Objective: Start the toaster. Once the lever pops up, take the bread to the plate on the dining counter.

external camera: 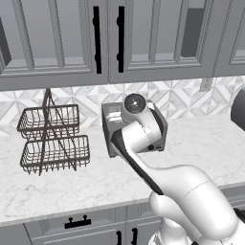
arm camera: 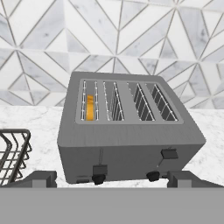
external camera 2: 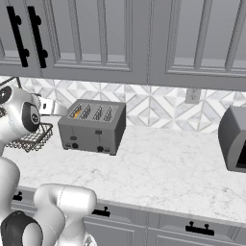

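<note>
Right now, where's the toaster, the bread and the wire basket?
toaster (external camera 2: 91, 127): right base view, grey front face.
bread (arm camera: 89, 108): hand view, orange crust in the leftmost slot.
wire basket (external camera: 54, 138): left base view, left of the toaster.

Grey-silver toaster (arm camera: 131, 140) with black levers and knobs; golden-orange bread (arm camera: 89, 107) in a slot. White, grey-veined marble worktop (external camera 2: 158, 168); geometric grey-white tiled backsplash (arm camera: 131, 35); dark wire basket (external camera: 52, 136).
</note>
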